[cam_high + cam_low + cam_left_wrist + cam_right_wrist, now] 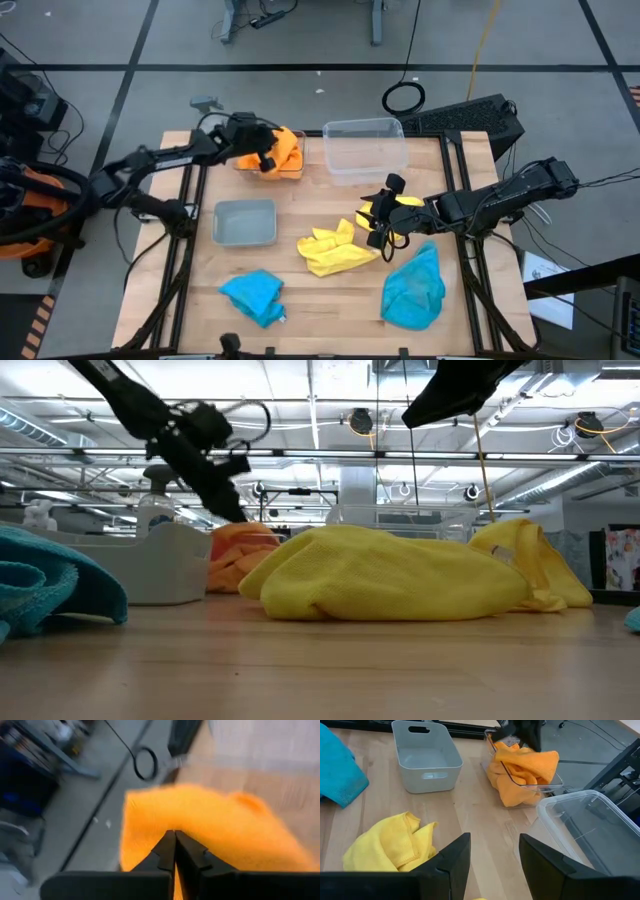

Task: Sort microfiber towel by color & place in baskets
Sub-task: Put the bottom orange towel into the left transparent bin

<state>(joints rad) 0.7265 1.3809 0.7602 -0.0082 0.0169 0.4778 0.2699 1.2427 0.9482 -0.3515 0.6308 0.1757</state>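
Observation:
My left gripper (262, 152) is at the table's far left, shut on orange towel cloth (285, 150) in a see-through basket (555, 784). That cloth (525, 770) is heaped up and drapes over the basket's rim. My right gripper (492, 855) hangs open in the air, right of centre, above a small yellow towel (403, 204). A second yellow towel (335, 250) lies crumpled mid-table. Two blue towels (255, 295) (415, 285) lie near the front edge. An empty clear basket (365, 150) and a greyish basket (245, 222) stand apart. My left gripper meets the top of the orange towel heap (200, 815) with its shut fingertips (167, 845), slanting down from the table's left. The fingers hide which edge or fold they have. The cloth rests in the basket and over its rim.
The empty clear basket stands at the far edge, right beside the orange one. The greyish basket (425, 757) sits left of centre. Bare wood (300, 210) lies between the baskets and the yellow towels. Black rails run along both table sides.

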